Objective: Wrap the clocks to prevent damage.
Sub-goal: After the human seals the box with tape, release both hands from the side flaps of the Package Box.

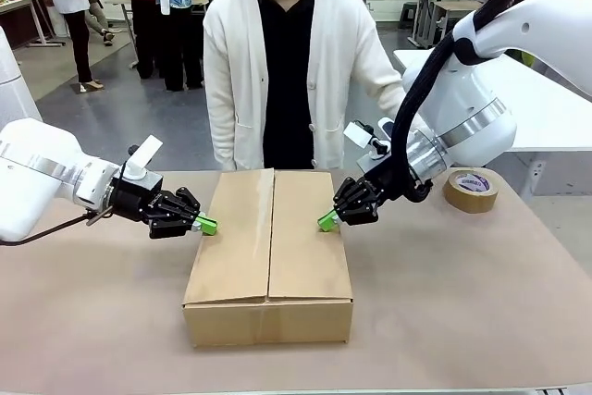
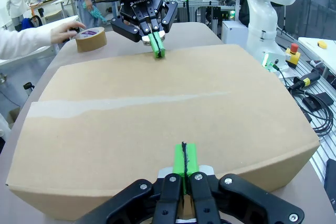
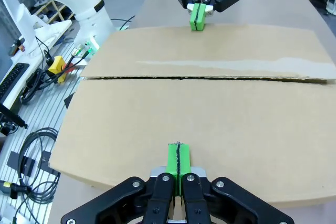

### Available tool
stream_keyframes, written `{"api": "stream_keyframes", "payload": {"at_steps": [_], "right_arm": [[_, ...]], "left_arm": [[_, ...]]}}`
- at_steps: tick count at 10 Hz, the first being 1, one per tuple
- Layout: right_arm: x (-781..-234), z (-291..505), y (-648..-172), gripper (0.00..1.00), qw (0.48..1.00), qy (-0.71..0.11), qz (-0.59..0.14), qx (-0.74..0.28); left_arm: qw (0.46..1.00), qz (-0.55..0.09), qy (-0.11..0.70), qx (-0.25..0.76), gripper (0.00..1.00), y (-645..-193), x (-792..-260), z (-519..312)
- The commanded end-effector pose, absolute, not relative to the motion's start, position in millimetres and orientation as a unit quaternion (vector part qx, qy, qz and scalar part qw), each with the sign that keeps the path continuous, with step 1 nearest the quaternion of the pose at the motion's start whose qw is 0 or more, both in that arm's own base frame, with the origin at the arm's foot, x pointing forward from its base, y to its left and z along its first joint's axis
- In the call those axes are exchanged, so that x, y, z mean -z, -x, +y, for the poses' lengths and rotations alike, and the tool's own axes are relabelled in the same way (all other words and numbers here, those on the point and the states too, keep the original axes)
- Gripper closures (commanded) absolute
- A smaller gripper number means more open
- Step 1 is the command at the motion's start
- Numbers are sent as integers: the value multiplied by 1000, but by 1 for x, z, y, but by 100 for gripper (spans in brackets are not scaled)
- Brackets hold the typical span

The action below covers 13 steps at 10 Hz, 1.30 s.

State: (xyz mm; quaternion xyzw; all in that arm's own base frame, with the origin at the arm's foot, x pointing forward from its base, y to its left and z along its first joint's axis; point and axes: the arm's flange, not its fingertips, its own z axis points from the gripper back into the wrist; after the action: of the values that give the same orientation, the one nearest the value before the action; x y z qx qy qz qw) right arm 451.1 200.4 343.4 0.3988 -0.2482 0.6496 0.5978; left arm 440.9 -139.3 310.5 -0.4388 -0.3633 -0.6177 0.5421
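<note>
The clocks are hidden. A brown cardboard box (image 1: 268,247) stands mid-table with its two top flaps folded down and a dark seam between them. My left gripper (image 1: 207,225) is shut, its green tips resting on the left edge of the box top. My right gripper (image 1: 326,221) is also shut, its tips on the right edge. In the left wrist view my left gripper (image 2: 184,158) lies on the box (image 2: 157,108), facing my right gripper (image 2: 157,51). In the right wrist view my right gripper (image 3: 178,158) presses the near flap (image 3: 199,119), opposite my left gripper (image 3: 197,22).
A brown tape roll (image 1: 471,190) lies at the table's far right. The person's hand (image 2: 65,31) is right beside the tape roll (image 2: 90,39). The person (image 1: 287,71) stands at the far edge behind the box. A pale tape strip (image 3: 236,66) runs along one flap.
</note>
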Motion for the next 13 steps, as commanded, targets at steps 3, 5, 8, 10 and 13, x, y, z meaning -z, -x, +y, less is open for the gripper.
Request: {"api": "stream_keyframes", "payload": {"at_steps": [3,5,8,10,13], "right_arm": [[-340,201,-451,99,600,-398,-246,-649],[-340,201,-451,99,600,-398,-246,-649],[-340,201,-451,99,600,-398,-246,-649],[-340,201,-451,99,600,-398,-246,-649],[-340,201,-451,99,600,-398,-246,-649]], "left_arm": [[544,-362,434,620,100,-440,-306,-141],[544,-362,434,620,100,-440,-306,-141],[544,-362,434,620,100,-440,-306,-141],[544,-362,434,620,100,-440,-306,-141],[544,-362,434,620,100,-440,-306,-141]]}}
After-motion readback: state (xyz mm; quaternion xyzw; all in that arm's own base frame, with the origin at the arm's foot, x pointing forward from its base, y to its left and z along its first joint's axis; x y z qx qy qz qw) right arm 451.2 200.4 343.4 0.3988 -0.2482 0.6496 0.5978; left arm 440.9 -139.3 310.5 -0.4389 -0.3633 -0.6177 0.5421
